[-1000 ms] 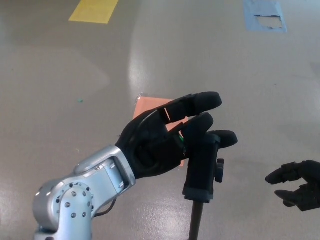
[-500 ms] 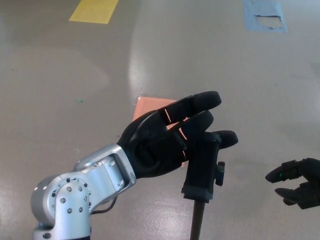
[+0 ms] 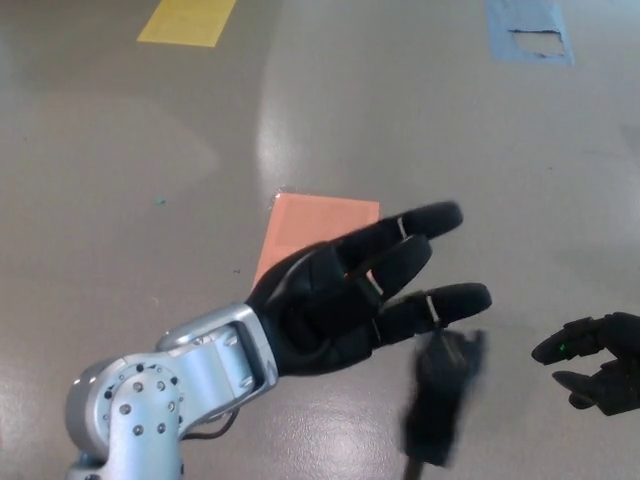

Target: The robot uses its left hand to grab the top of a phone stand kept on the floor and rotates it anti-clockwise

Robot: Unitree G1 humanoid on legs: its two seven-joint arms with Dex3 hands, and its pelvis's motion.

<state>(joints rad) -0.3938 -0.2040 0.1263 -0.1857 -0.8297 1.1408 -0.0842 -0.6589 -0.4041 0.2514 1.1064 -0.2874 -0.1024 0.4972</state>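
Phone stand (image 3: 443, 395) top shows as a dark, motion-blurred shape low in the frame, standing on its pole above the floor (image 3: 150, 130), and we judge that it is tilted or swinging, though the blur makes that hard to confirm. Our left hand (image 3: 345, 300) sits just beside it on the left and slightly above, fingers spread wide and closed on nothing, with the lowest finger near the stand's top but apparently not wrapped round it. So we read the grab as just released, and the anti-clockwise turn as not visibly finished. Our right hand (image 3: 597, 365) waits well to the stand's right, fingers loosely apart and empty. Beyond the stand lies an orange floor patch (image 3: 310, 230); farther off, a yellow marking (image 3: 188, 20) and a blue marking (image 3: 530, 30). Nothing blocks the reach.
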